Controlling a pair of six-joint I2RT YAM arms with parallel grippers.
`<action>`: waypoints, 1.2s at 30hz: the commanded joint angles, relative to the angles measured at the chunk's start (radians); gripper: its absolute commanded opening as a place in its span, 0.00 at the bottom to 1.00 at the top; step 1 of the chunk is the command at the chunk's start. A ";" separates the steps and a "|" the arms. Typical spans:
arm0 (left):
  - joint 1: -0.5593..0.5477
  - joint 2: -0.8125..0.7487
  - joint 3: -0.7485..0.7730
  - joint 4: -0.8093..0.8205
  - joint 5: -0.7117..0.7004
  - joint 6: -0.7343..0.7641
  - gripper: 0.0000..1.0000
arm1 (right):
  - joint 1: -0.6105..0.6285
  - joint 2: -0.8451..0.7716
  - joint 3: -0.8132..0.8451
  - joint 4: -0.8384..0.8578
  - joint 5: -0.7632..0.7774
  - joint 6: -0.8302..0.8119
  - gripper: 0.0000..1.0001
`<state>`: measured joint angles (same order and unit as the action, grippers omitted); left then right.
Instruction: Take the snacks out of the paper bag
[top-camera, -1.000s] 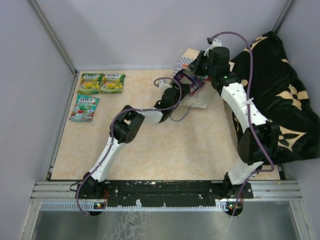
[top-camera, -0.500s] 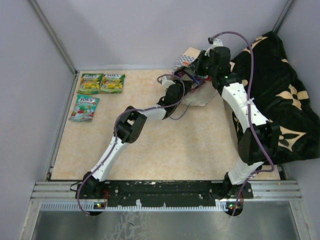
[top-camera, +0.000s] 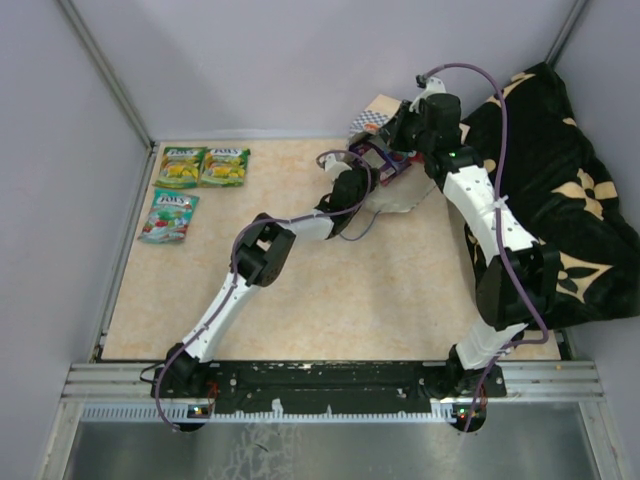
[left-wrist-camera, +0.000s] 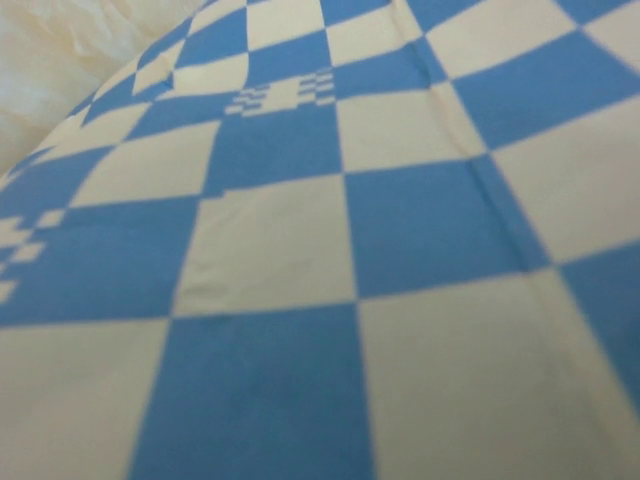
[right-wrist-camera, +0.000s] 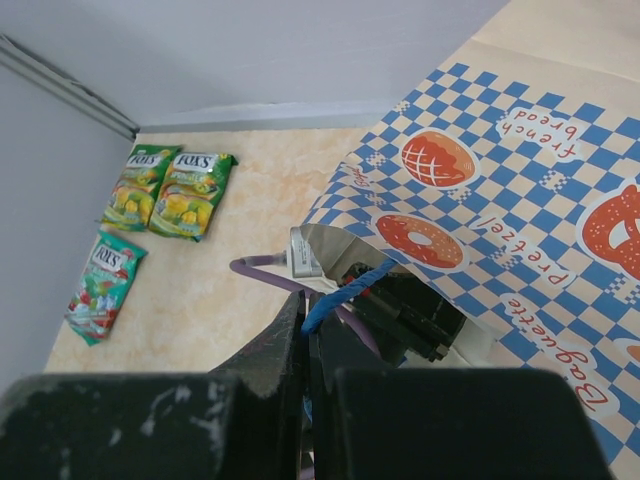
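The paper bag (top-camera: 400, 197) lies at the back of the table, its mouth facing left. My right gripper (right-wrist-camera: 308, 302) is shut on its blue cord handle (right-wrist-camera: 350, 285) and holds the mouth up. The left arm's wrist (top-camera: 349, 187) reaches into that mouth, with its fingers hidden inside. The left wrist view shows only the bag's blue-white checkered paper (left-wrist-camera: 300, 250), very close, with no fingers and no snack in sight. Three snacks lie at the table's far left: two green-yellow pouches (top-camera: 180, 167) (top-camera: 225, 166) and a teal one (top-camera: 168, 216).
A black cloth with tan flowers (top-camera: 565, 200) is heaped along the right side behind the right arm. Grey walls close in the table at the left and back. The left arm's purple cable (right-wrist-camera: 262, 268) loops just outside the bag mouth.
The left arm has pushed a little farther into the bag and its jaws have closed. The right gripper has kept hold of the handle without moving.
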<state>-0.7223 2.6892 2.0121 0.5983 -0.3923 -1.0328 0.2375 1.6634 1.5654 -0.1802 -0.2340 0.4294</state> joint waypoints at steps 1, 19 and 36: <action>-0.003 -0.014 -0.003 0.035 0.008 0.032 0.00 | -0.011 -0.060 0.010 0.079 -0.011 -0.001 0.00; -0.017 -0.487 -0.736 0.364 0.196 0.137 0.00 | -0.011 -0.033 0.018 0.100 0.004 0.030 0.00; -0.015 -0.540 -0.775 0.212 0.435 0.112 0.65 | -0.010 -0.032 0.007 0.105 0.014 0.037 0.00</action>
<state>-0.7345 2.1708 1.2163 0.8223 -0.0048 -0.9241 0.2371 1.6634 1.5646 -0.1452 -0.2291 0.4656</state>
